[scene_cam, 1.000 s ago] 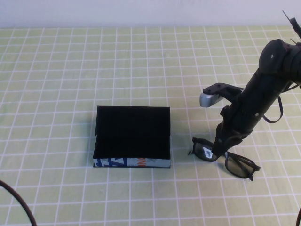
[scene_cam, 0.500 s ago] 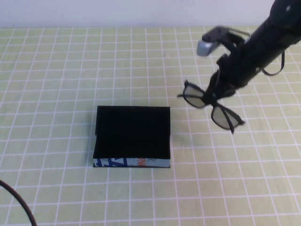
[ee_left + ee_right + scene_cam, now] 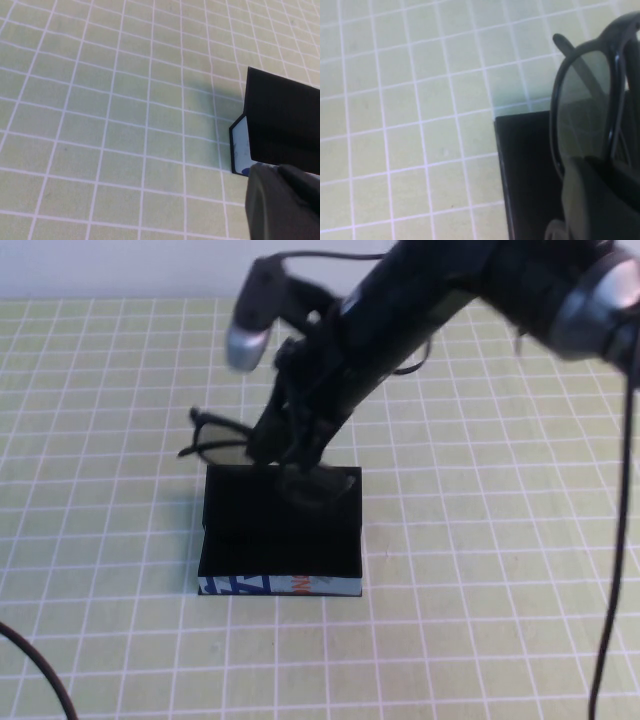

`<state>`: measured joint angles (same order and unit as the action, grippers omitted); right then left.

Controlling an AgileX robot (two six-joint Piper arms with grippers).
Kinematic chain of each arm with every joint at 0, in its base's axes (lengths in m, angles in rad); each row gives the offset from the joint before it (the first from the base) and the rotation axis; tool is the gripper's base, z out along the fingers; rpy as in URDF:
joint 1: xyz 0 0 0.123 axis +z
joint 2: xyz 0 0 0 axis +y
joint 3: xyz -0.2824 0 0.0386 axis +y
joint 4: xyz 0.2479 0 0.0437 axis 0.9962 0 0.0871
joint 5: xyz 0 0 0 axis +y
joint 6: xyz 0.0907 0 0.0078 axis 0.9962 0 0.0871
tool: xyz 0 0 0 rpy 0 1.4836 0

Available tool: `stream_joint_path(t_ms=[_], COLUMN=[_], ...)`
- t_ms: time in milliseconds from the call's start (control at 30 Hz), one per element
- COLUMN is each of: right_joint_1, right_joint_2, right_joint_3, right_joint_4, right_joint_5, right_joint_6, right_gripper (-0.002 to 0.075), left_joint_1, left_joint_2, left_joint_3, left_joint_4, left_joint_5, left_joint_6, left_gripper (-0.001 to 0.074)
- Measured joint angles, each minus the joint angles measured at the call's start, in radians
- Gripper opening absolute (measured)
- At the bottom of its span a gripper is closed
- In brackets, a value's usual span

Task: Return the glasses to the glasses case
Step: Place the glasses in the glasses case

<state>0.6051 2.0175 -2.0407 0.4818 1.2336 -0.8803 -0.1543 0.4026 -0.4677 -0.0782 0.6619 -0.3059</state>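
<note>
The right gripper (image 3: 292,452) hangs over the far edge of the case (image 3: 281,530), its arm slanting down from the far right of the table, and its fingers are clamped on the glasses (image 3: 222,447) near the bridge. The glasses are off the table, carried in the air: one lens sticks out to the gripper's left, past the case's far left corner, while the other lens sits just under the gripper, dark against the black case, so its outline is hard to make out. In the right wrist view the glasses (image 3: 592,100) fill the side of the picture beside a finger (image 3: 600,200), with one greyish lens and its thick black rim seen close up; the corner of the case (image 3: 525,170) lies directly below them and the green gridded mat (image 3: 410,100) spreads out beyond it. The case rests flat on the mat, below and on the near side of the gripper, its black top facing up and its blue-and-white patterned side with a small orange mark turned toward the robot. The left gripper (image 3: 282,202) shows only as a dark blurred shape in its own wrist view, just beside a corner of the case (image 3: 282,125); whether it is wide or narrow I cannot tell.
</note>
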Motion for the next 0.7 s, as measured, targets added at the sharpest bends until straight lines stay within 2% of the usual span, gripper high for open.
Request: stream_joint_path(t_ms=[200,700], right_joint_1=[0.072,0.072], right_joint_2=[0.077,0.217], right_joint_3=[-0.031,-0.032], right_joint_4=[-0.094,-0.146], right_joint_5=[0.002,0.002], right_joint_6=[-0.015,-0.015], right_gripper=[0.0004,0.0005], left_joint_1=[0.0,0.0], left_joint_2=[0.0,0.0], left_joint_3=[0.0,0.0], left_joint_4=[-0.028,-0.028], left_joint_5=[0.004,0.04], left_joint_6=[0.0,0.0], left_gripper=[-0.0003,-0.0003])
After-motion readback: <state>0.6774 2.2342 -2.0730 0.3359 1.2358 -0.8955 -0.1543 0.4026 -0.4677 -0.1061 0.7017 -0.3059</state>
